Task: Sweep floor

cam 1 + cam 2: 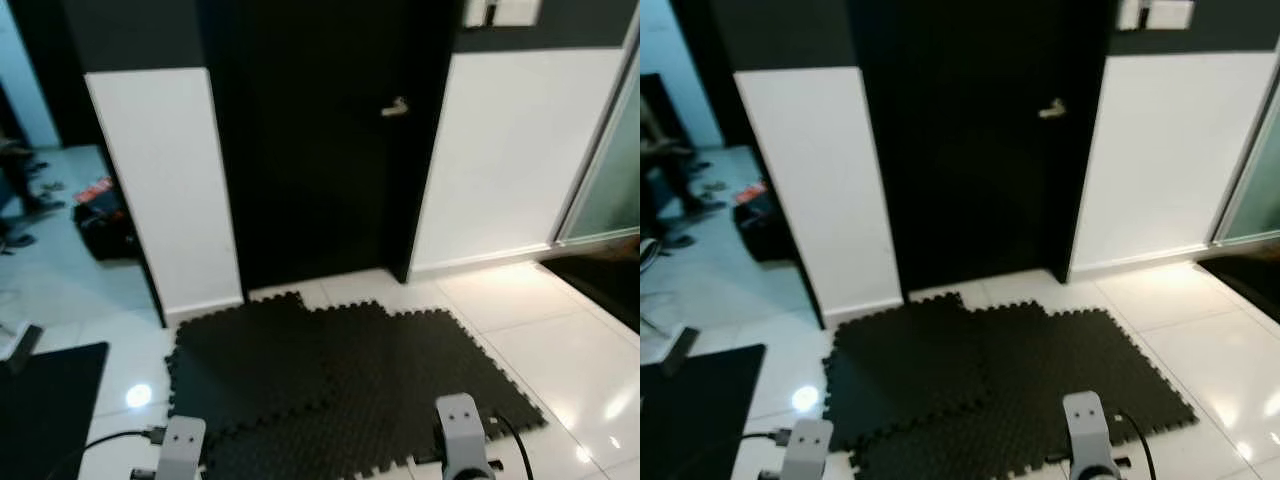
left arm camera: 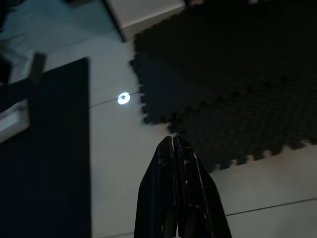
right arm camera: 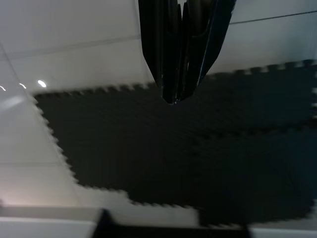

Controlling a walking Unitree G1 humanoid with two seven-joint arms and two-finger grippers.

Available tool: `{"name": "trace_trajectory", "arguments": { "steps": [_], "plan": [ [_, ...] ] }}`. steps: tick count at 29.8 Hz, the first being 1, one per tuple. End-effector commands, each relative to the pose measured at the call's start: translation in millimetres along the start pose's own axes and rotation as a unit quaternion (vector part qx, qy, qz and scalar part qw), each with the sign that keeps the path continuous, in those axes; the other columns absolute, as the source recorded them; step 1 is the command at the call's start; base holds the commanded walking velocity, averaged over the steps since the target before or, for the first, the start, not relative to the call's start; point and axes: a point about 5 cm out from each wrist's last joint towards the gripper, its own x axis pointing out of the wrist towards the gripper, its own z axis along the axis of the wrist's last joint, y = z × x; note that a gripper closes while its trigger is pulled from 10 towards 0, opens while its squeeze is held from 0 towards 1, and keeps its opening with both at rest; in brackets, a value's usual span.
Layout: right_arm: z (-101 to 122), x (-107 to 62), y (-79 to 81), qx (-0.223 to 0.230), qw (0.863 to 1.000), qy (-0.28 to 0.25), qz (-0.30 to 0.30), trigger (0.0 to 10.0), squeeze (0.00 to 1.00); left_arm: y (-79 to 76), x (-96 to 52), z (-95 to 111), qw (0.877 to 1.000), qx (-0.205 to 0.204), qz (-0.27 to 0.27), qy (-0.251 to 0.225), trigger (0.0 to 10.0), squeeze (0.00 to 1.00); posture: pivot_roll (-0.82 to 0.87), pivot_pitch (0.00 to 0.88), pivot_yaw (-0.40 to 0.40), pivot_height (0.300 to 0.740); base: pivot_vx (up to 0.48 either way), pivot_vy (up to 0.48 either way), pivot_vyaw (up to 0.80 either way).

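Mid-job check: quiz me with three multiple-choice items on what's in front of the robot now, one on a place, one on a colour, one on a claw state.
1. Where does the foam mat lie?
A. On the floor before the black door
B. Rolled up against the glass panel
C. On a table

2. What colour are the floor tiles?
A. Red
B. Glossy white
C. Green

3. How does the left claw stand?
A. Wide open
B. Shut on a broom
C. Shut, holding nothing

Answers: 1 A, the mat's far edge meets the door's threshold. 2 B, the tiles reflect ceiling lights. 3 C, the left wrist view shows its fingers pressed together above the mat's edge; the right claw is shut likewise.
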Motion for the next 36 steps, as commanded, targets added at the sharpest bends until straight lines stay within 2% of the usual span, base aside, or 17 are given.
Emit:
{"name": "trace_trajectory", "arguments": {
  "steps": [1,36],
  "plan": [
    [-4.5,-2.0,-0.9,-0.001,1.0,0.009,0.0,10.0,0.0,0.0,-1.5,-3.6,1.0,0.008,-0.004,0.005,10.0,0.0,0.01,0.042,0.002,0.74,0.0,0.0,0.8],
    [-4.1,-1.4,1.0,-0.002,1.0,0.009,0.003,10.0,0.0,0.4,-0.2,-2.5,1.0,0.007,-0.001,0.003,10.0,0.0,0.01,0.041,0.0,0.74,0.0,0.0,0.8]
  ]
}}
